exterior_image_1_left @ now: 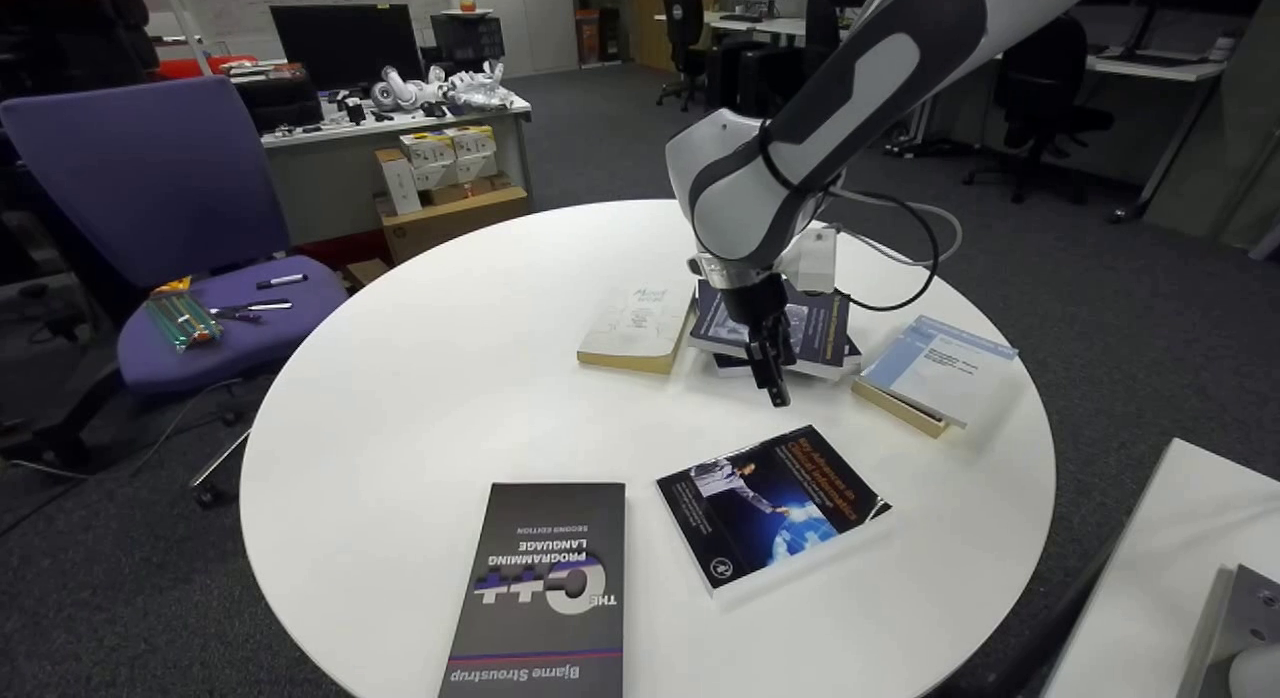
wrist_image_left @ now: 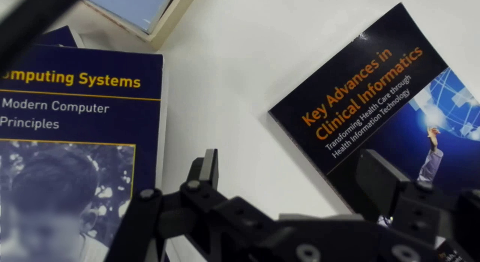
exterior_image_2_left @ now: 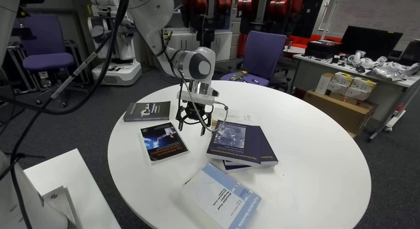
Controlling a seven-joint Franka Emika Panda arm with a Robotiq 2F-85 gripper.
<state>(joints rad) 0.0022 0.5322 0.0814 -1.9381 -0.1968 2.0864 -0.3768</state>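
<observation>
My gripper [wrist_image_left: 288,157] hangs above the round table with its fingers spread wide and nothing between them. In an exterior view the gripper [exterior_image_2_left: 192,130] is over the gap between a black and blue book, "Key Advances in Clinical Informatics" [exterior_image_2_left: 164,142], and a stack of dark blue books [exterior_image_2_left: 234,140]. Through the wrist view, one finger [wrist_image_left: 209,168] appears beside the top stacked book, "Computing Systems" [wrist_image_left: 75,104]. The opposite finger [wrist_image_left: 382,175] overlaps the Clinical Informatics book [wrist_image_left: 356,104] in that picture. I see no contact with either book.
A grey C++ book [exterior_image_1_left: 545,588] lies near the rim of the white table [exterior_image_1_left: 400,428]. Beside the stack are a cream book [exterior_image_1_left: 640,323] and a light blue and white book [exterior_image_1_left: 940,368]. A purple chair [exterior_image_1_left: 230,318] stands close by. Cables [exterior_image_2_left: 197,107] hang along the arm.
</observation>
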